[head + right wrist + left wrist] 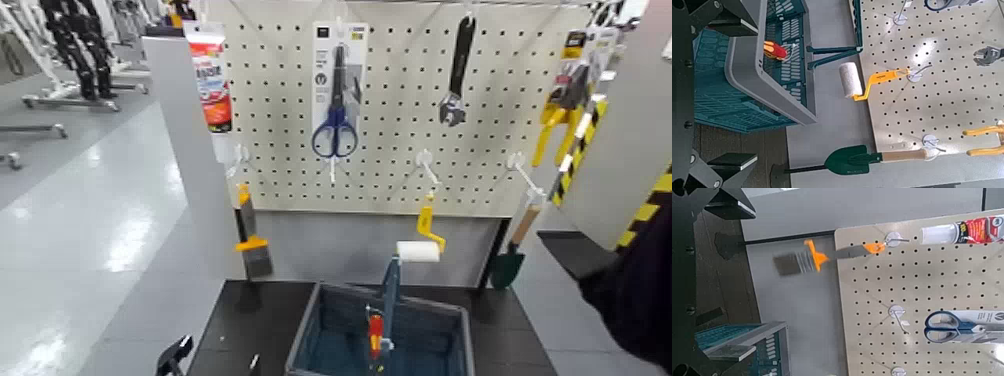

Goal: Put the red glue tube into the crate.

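The red glue tube hangs at the top left corner of the white pegboard, nozzle down; it also shows in the left wrist view as the glue tube. The crate, blue-grey with a grey rim, stands on the dark table below the board. My left gripper is low at the table's front left, far below the tube, open and empty. My right gripper is open and empty beside the crate. A dark cloth-like thing shows at the head view's right edge.
On the pegboard hang a blue scissors pack, a wrench, yellow tools, a brush, a paint roller and a trowel. A red-handled tool stands in the crate. Open floor lies to the left.
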Robot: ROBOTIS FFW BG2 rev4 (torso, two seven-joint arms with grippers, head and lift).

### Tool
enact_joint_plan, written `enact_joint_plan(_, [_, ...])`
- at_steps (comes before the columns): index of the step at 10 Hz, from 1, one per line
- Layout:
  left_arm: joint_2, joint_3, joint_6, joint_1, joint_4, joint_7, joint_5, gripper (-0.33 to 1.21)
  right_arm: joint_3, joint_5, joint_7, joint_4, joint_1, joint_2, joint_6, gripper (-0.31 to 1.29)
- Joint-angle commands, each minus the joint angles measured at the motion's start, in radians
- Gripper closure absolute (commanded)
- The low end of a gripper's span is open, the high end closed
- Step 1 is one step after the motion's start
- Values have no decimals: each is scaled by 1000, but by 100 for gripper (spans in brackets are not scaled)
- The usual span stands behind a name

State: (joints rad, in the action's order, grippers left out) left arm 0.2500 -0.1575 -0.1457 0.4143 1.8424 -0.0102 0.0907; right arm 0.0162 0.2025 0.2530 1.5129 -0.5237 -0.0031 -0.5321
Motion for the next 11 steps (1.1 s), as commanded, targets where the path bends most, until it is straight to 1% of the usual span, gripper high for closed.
enact_joint_plan(1, [2,-2,-2,-2,0,-2,0,11,-2,0,0,0,1,129,0,17])
enact_joint_plan(3, [3,-1,1,-5,0,-17,0,11,-4,0,0,0,2,127,0,17])
enact_joint_plan(4, [6,7,21,-14,4,-51,-9,11,-2,0,0,0,2,127,0,17])
enact_joint_plan(5, [14,7,23,-14,14,-53,-16,11,-2,0,0,1,2,126,1,17])
enact_joint_plan(6, [15,16,32,-12,27,-50,-11,11,-2,0,0,1,2,126,4,17])
enact_joint_plan(7, [6,30,61,-22,54,-50,-2,11,-2,0,0,3,2,126,8,17])
enact_joint_plan(9, [-8,44,90,-94,70,-102,0,11,-4,0,0,4,2,124,12,17])
enact_joint_plan(11, [-20,70,216,-143,141,-99,43,11,-4,0,0,6,2,124,15,17])
